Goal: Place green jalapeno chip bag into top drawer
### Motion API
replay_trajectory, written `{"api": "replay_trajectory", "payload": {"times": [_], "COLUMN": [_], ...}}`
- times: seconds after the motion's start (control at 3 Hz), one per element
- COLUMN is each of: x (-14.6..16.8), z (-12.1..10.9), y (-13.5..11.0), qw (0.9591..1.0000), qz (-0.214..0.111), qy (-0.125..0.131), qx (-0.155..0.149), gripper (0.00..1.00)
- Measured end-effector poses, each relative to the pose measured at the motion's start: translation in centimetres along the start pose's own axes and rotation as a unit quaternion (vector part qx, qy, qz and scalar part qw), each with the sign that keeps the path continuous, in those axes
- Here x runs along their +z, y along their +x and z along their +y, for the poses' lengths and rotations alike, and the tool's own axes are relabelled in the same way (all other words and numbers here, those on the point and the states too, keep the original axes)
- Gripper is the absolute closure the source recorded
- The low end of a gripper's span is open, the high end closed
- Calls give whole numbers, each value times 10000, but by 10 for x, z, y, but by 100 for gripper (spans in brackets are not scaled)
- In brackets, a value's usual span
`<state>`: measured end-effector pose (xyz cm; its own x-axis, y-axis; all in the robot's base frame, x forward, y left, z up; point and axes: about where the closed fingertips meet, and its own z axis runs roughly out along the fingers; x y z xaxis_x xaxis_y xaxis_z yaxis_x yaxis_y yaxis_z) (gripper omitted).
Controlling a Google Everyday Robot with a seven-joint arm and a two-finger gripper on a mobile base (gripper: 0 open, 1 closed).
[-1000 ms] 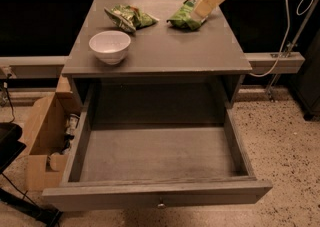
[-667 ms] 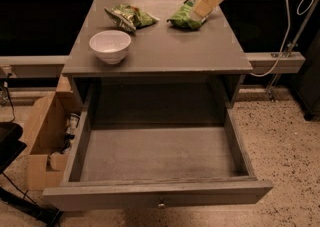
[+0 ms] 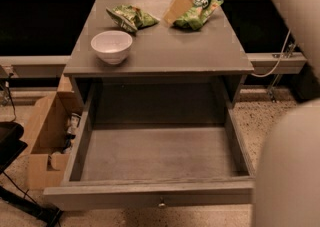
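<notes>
The green jalapeno chip bag [image 3: 199, 16], scrunched, lies at the back right of the grey table top [image 3: 165, 51]. My gripper [image 3: 181, 7] comes down from the upper right and hovers in front of the bag's left side, covering part of it. The top drawer [image 3: 150, 193] is pulled fully out below the table top, with its small round knob [image 3: 161, 203] at the front and nothing inside.
A flatter green bag [image 3: 131, 17] lies at the back left of the table top. A white bowl [image 3: 111, 46] stands at the front left. An open cardboard box [image 3: 47, 136] sits on the floor to the left. My arm's pale body [image 3: 290, 166] fills the right foreground.
My gripper has come down and to the left, from above the bag's right side to in front of the bag. The arm's body now shows at the right edge.
</notes>
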<state>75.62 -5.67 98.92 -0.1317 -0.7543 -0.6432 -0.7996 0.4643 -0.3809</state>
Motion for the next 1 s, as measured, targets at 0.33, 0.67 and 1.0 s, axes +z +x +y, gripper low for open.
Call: {"api": "replay_trajectory", "payload": {"times": [0.33,0.67,1.0], "x": [66,116,163], "z": [-14,-26,-30], "y": [-8,-16,-23], "qw": [9997,9986,9932], "qz": [-45,-216,-547], "qy": [-28,27,33], "qx": [247,484,1029], "gripper": [0,0,0]}}
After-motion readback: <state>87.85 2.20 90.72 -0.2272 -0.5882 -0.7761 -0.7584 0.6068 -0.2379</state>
